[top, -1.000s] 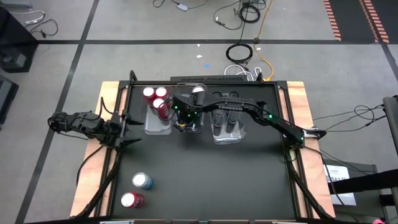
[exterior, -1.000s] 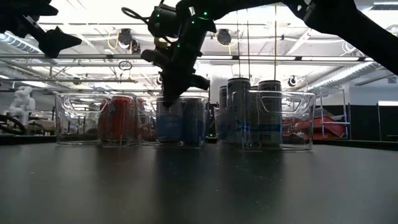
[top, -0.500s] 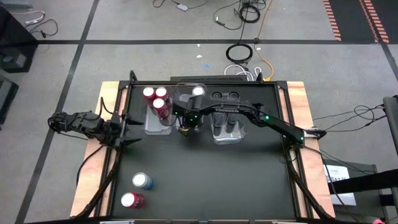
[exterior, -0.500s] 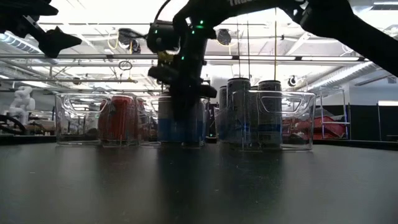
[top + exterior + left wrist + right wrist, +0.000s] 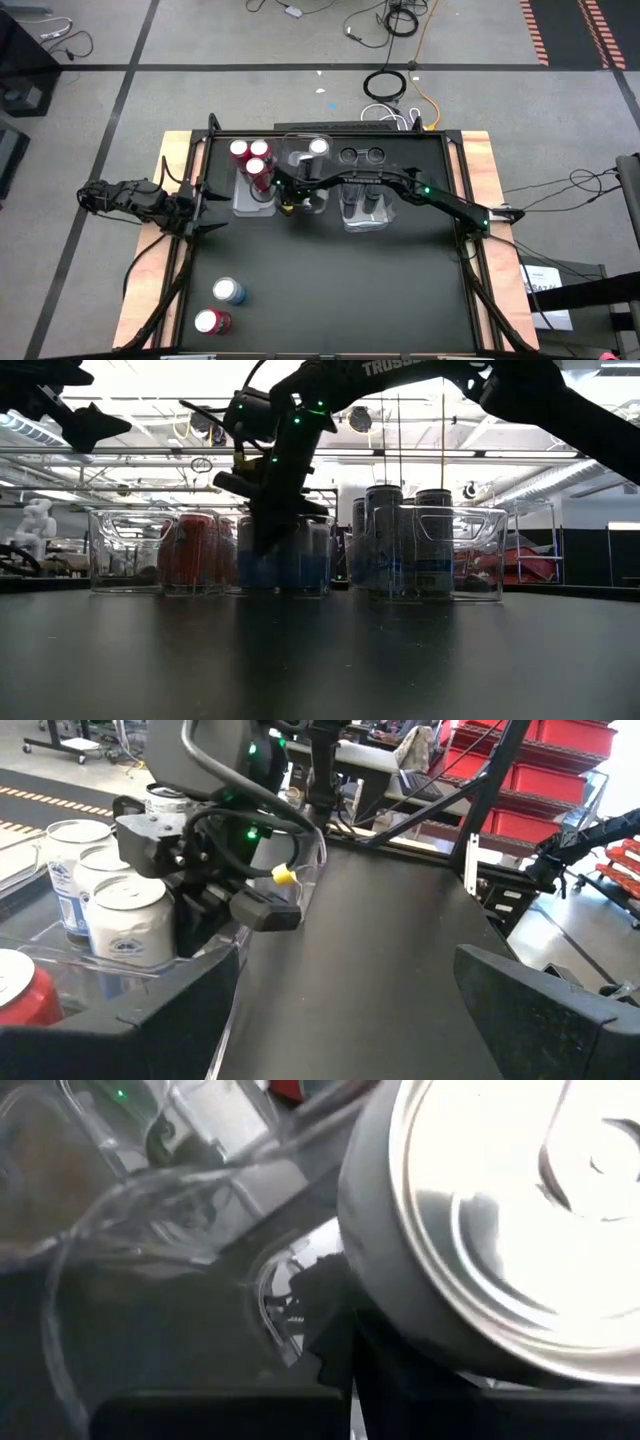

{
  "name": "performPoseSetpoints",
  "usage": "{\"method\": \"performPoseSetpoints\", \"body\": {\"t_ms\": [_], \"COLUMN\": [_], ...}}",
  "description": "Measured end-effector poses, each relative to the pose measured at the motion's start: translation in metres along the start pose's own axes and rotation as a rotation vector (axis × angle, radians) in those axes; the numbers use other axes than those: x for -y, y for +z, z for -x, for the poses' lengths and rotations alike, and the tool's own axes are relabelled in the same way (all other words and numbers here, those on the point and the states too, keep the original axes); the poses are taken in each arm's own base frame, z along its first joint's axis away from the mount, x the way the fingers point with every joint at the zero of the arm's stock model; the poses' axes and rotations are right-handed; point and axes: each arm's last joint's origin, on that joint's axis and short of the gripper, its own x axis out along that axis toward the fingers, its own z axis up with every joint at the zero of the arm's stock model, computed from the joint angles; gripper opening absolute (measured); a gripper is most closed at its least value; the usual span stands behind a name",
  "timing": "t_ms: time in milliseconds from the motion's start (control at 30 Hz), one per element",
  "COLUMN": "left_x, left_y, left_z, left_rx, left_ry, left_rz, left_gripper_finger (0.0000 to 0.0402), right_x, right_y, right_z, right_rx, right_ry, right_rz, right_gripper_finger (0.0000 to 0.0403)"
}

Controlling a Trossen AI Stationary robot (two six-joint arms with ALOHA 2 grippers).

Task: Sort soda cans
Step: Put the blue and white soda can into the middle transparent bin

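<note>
Three clear trays stand in a row at the far middle. The left tray (image 5: 240, 205) holds red soda cans (image 5: 255, 160), the middle tray (image 5: 287, 140) blue-and-silver cans (image 5: 125, 920), the right tray (image 5: 348, 222) dark grey cans (image 5: 385, 540). My right gripper (image 5: 262, 910) is shut and points steeply down at the middle tray's near end, beside the nearest blue-and-silver can (image 5: 480, 1210). My left gripper (image 5: 330, 1020) waits open at the table's left edge (image 5: 205, 212). One blue-and-silver can (image 5: 228, 291) and one red can (image 5: 212, 322) stand at the near left. My right gripper's shut fingers (image 5: 335, 1345) come steeply from above, close beside the nearest blue-and-silver can's wall (image 5: 370, 1250), just under its top rim. The can stands upright in the middle tray. I cannot tell whether the fingers touch it.
The right arm (image 5: 430, 190) reaches over the right tray and its dark grey cans. The tabletop (image 5: 350, 290) in front of the trays is bare and dark. Wooden rails (image 5: 480, 160) frame the table on both sides.
My right gripper has sunk at the middle tray's near end and shifted slightly toward the table's left edge, from above the cans' tops down to their level. It has stayed shut.
</note>
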Motion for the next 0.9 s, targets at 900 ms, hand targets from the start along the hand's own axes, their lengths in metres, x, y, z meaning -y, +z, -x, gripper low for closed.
{"method": "performPoseSetpoints", "body": {"t_ms": [900], "left_x": [0.000], "left_y": [0.000], "left_z": [0.000], "left_rx": [-0.001], "left_ry": [-0.005], "left_rz": [0.001], "left_gripper_finger": [0.0377], "right_x": [0.014], "right_y": [-0.010], "right_z": [0.034], "right_rx": [-0.154], "right_ry": [-0.157], "right_rz": [-0.031], "right_gripper_finger": [0.0000]}}
